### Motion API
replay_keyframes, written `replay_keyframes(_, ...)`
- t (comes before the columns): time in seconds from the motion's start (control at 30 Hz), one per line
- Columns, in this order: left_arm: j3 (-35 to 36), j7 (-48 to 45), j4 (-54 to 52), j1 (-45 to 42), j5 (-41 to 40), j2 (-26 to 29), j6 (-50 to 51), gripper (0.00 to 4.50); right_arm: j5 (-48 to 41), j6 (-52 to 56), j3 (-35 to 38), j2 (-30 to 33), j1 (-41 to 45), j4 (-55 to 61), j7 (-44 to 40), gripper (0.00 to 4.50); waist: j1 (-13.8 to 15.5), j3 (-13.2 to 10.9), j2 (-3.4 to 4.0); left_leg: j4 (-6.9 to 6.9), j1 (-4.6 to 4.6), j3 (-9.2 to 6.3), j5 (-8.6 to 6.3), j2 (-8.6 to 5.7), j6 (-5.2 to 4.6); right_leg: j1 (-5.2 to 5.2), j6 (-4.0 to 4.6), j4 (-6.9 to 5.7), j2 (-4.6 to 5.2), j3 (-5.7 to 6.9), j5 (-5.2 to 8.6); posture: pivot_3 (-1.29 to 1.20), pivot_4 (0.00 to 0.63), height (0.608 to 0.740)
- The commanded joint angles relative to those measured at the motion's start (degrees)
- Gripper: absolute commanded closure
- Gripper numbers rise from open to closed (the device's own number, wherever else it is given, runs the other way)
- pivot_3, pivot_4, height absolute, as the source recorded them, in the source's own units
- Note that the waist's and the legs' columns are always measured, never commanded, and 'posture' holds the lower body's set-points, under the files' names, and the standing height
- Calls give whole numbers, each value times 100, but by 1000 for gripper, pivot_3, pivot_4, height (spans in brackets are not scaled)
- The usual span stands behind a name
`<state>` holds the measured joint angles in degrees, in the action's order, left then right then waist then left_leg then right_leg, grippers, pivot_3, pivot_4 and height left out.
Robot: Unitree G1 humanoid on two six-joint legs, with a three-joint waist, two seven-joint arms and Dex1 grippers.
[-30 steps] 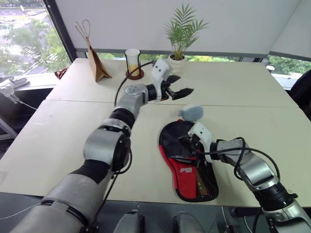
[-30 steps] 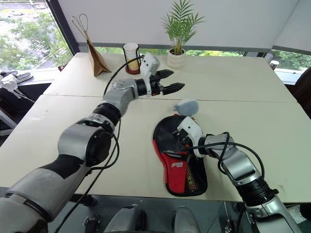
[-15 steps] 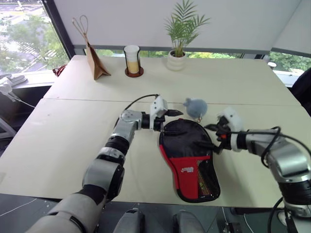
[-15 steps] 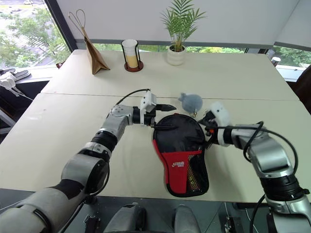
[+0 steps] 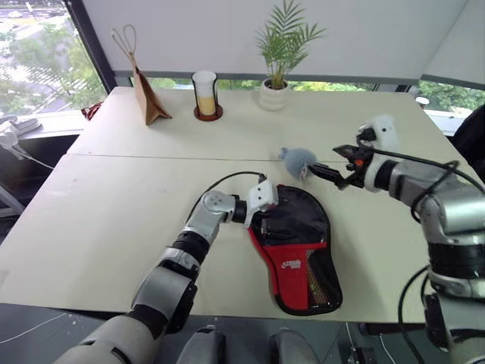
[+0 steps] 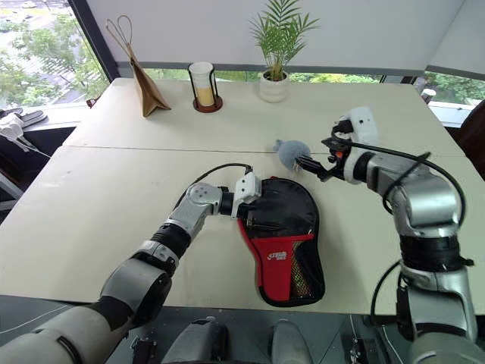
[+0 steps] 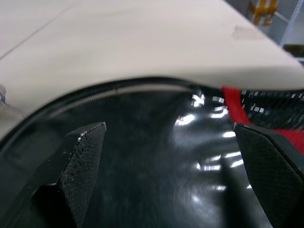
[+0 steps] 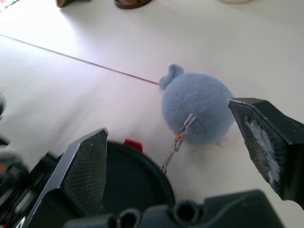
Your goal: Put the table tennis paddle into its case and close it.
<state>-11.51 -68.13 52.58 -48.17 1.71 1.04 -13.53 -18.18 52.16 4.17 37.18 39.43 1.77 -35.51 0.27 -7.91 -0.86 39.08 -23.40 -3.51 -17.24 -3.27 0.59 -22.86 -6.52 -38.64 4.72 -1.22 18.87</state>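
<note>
Head views: the case [image 5: 295, 246] lies on the tabletop [image 5: 114, 197]. The left gripper [image 6: 254, 214], released, rests low at the case's round end. The right gripper [image 5: 332, 168], released, hangs beside a fluffy ball [image 5: 297, 159].

Left wrist: spread fingers [image 7: 80, 156] over black fabric.

Right wrist: the ball between splayed fingers [image 8: 85, 166].

head eyes: high, facing forward and down over worktop [image 5: 114, 197], sharing whole scene, case [image 6: 284, 235] to plant [image 5: 282, 45] | left wrist: very near, low over case [image 7: 156, 156] | right wrist: near, angled down at ball [image 8: 197, 107], case edge shared with left wrist
</note>
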Motion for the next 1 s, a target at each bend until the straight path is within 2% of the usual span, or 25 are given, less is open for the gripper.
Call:
replay_keyframes(0.03,-195,203,66,120,181,0,-249,70,207,-361,-146,-198,426,-675,148,0,16,0,0,0,0,0,0,0,0,-1,0,-5,1,1,0,0,150,740)
replay_keyframes(0.2,-312,614,263,226,367,46,-353,70,559,-907,-399,-717,1269,-2414,367,0,-7,2,2,7,6,3,2,-3,4,-1,0,-28,2,3,0,0,150,740)
replay_keyframes(0.37,-351,794,328,272,420,76,-365,70,944,-1559,-639,-949,1880,-3656,327,0,-7,4,4,8,12,2,6,-3,9,0,0,-37,-2,3,0,0,150,740)
replay_keyframes(0.5,-336,967,412,266,429,79,-365,70,1503,-2237,-1097,-1140,2308,-4809,254,0,-43,6,6,8,13,2,7,-3,11,-1,0,-42,-1,4,0,0,150,740)
replay_keyframes(0.83,-333,1119,466,234,417,84,-386,70,2112,-3064,-1288,-1467,2858,-6454,165,0,-109,8,9,7,17,-1,9,-3,14,2,0,-45,2,5,0,0,150,740)
replay_keyframes(0.9,-328,1131,464,232,412,85,-380,0,2155,-3159,-1255,-1484,2910,-6561,180,540,-110,8,9,7,18,-1,9,-3,15,4,0,-45,3,5,0,0,150,740)
replay_keyframes(1.0,-325,1141,461,234,405,92,-359,0,2206,-3262,-1221,-1494,2955,-6630,168,1832,-116,9,10,7,18,-1,9,-3,15,3,0,-45,4,4,0,0,150,740)
